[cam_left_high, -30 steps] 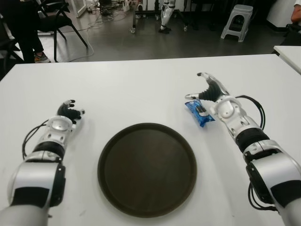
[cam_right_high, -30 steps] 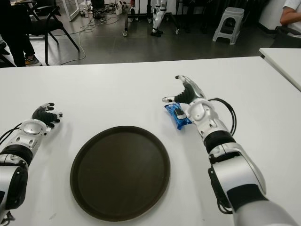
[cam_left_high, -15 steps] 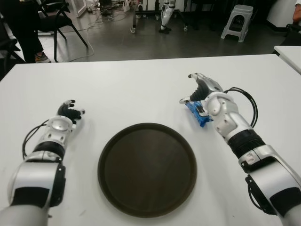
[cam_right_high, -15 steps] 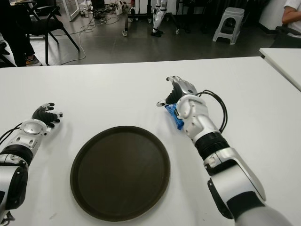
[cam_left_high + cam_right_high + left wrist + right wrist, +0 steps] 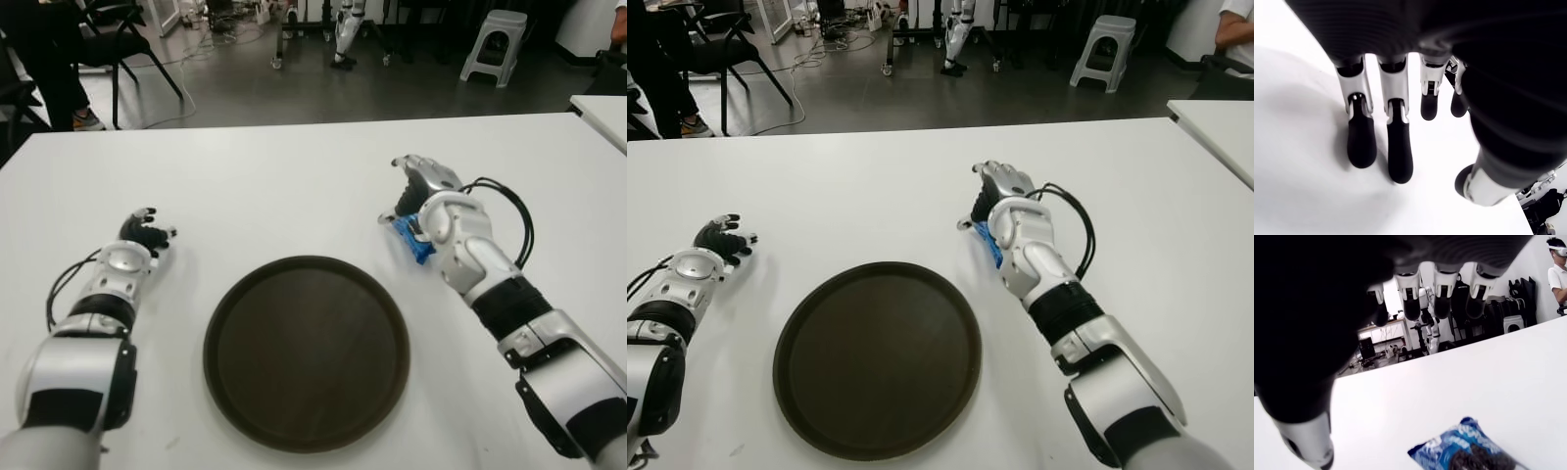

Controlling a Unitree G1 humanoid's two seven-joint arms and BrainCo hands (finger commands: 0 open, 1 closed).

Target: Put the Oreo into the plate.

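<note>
Altogether, one small blue foil Oreo packet (image 5: 412, 238) lay on the white worktop (image 5: 294, 176), just beyond the right rim of the single round dark brown plate (image 5: 306, 352), which sat near the front edge between the two arms. The right robot hand (image 5: 419, 192) was directly over the packet, covering most of it in the eye views so that only a strip of blue showed at the palm's edge. From its own wrist camera the right robot hand's fingers (image 5: 1442, 298) hung spread and apart, with the Oreo packet (image 5: 1471, 450) lying free on the worktop beneath them, not pinched; whether the palm touched the wrapper could not be told. The left robot hand (image 5: 143, 233) showed well to the left of the plate, its four dark-tipped fingers (image 5: 1397, 152) and thumb loosely extended over bare worktop, holding nothing. One pale plastic stool (image 5: 493, 44) stood on the floor behind.
</note>
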